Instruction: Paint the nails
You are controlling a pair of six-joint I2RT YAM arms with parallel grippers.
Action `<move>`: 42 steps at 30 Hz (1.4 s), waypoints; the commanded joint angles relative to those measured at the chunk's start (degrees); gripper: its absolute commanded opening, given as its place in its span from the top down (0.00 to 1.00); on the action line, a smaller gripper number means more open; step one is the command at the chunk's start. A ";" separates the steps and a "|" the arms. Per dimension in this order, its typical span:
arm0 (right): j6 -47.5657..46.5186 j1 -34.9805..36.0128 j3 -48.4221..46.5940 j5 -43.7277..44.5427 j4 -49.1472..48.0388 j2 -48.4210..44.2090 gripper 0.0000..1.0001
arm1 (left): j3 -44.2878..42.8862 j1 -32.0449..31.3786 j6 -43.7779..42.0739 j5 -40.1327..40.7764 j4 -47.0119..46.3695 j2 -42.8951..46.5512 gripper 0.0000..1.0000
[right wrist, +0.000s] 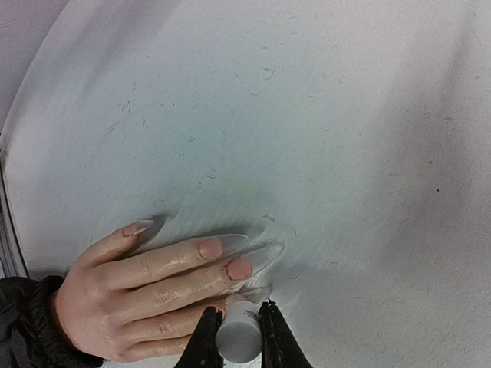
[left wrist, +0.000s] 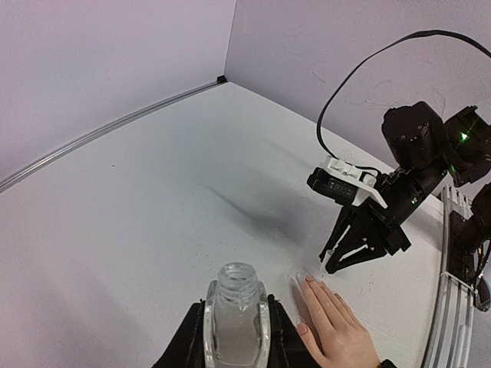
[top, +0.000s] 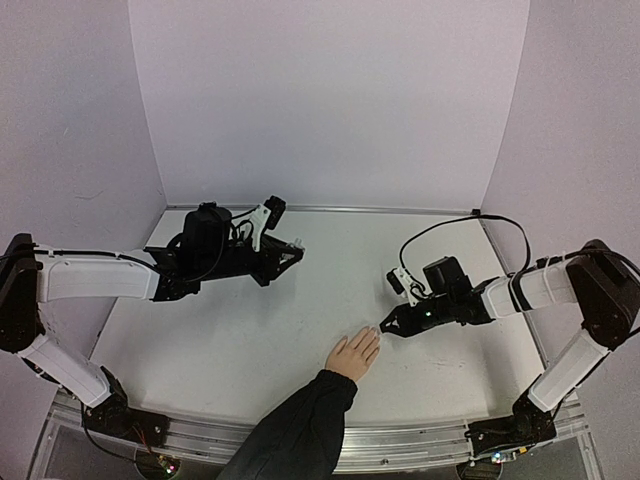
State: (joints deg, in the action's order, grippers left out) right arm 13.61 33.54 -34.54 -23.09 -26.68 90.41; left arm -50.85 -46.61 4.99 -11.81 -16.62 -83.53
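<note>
White and matte, faintly scuffed, the counter [top: 250, 340] gives a flat rest for the work. The person's hand [top: 352, 355], at 6 o'clock in the top view, lies palm down with its fingers flat and slightly spread, so that each nail faces up; a dark sleeve [top: 300, 430] trails behind it.

The left hand [left wrist: 236, 307], at 10 o'clock and well apart, is closed on the bottle [left wrist: 236, 282]. The bottle is clear glass with a threaded neck, uncapped and seemingly upright, probably to avoid spilling.

The right hand [top: 388, 327], reaching in from 3 o'clock, is clamped on the cap [right wrist: 236, 337], a small white cylinder. It presumably carries the brush, which is hidden beneath. The cap sits just over the ring fingertip.

The nails [right wrist: 211, 247] are long and pointed, pink at the base, with translucent tips.
</note>
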 commanded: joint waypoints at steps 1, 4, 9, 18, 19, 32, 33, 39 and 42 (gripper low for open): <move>0.28 0.30 -1.85 0.52 0.58 0.40 1.00 | -1.44 -0.32 0.10 -0.40 -3.86 0.55 1.00; 0.44 0.30 -1.93 1.05 0.45 0.51 1.00 | -1.58 -0.32 -0.03 -0.40 -3.86 0.32 1.00; 0.71 0.30 -2.19 1.62 0.33 1.05 1.00 | -1.71 -0.32 -0.16 -0.49 -3.86 0.11 1.00; 1.19 0.32 -2.06 2.81 -0.80 0.87 1.00 | -1.53 -0.28 -0.26 -0.40 -3.86 0.12 1.00; 1.28 0.30 -1.95 2.95 -0.95 0.83 1.00 | -1.53 -0.32 -0.26 -0.40 -3.86 0.12 1.00; 1.60 0.30 -0.95 4.31 -1.02 -3.66 1.00 | -0.86 -0.32 0.23 0.06 -3.86 1.35 1.00; 1.56 0.30 -0.84 4.03 -0.47 -4.32 1.00 | -0.69 -0.32 0.27 0.23 -3.86 1.52 1.00; 2.15 0.32 1.27 1.45 1.27 -7.95 1.00 | 0.11 -0.35 0.75 0.48 -3.86 2.86 1.00; 1.43 0.34 1.21 1.04 2.06 -6.75 1.00 | 0.23 -0.32 0.89 0.30 -3.86 3.06 1.00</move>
State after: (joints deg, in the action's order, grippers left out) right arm 15.29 33.54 -33.93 -20.10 -26.96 83.85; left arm -50.72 -46.63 5.02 -11.79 -16.62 -83.20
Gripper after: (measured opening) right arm 0.160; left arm 0.211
